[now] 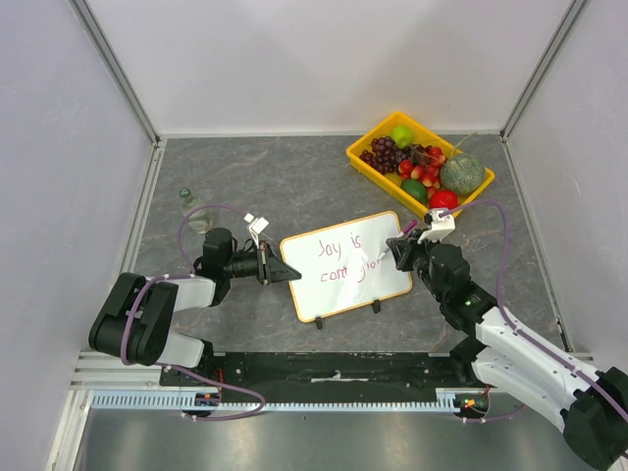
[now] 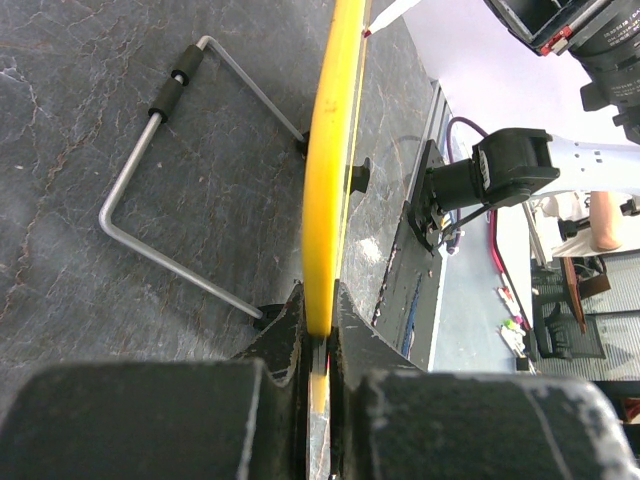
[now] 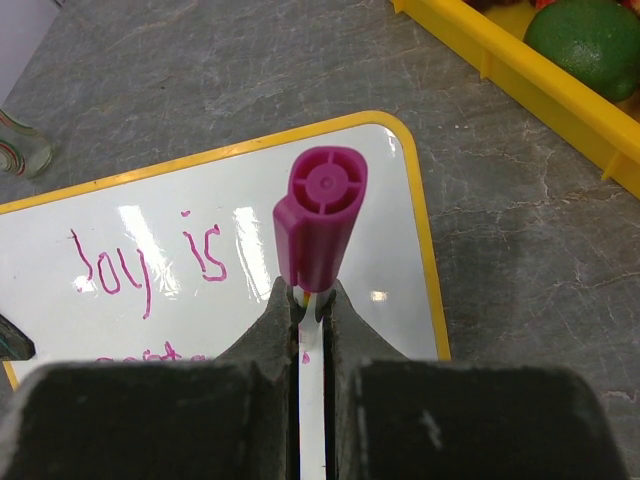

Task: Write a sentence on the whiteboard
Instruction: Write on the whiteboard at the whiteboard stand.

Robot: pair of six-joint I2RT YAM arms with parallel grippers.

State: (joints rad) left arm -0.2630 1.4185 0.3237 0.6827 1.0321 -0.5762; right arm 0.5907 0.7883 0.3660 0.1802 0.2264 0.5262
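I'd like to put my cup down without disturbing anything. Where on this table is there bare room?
The widest bare patch is the back of the table, behind the whiteboard, between the glass bottle and the yellow fruit tray. The middle is crowded: the left gripper clamps the board's edge and the right gripper holds a marker over it.

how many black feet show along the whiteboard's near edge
2: left foot by the near left corner of the whiteboard, right foot further right along that edge. None seems hidden.

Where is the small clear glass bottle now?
Top view: the small clear glass bottle stands far left, beyond the left arm, left of the yellow-framed whiteboard.
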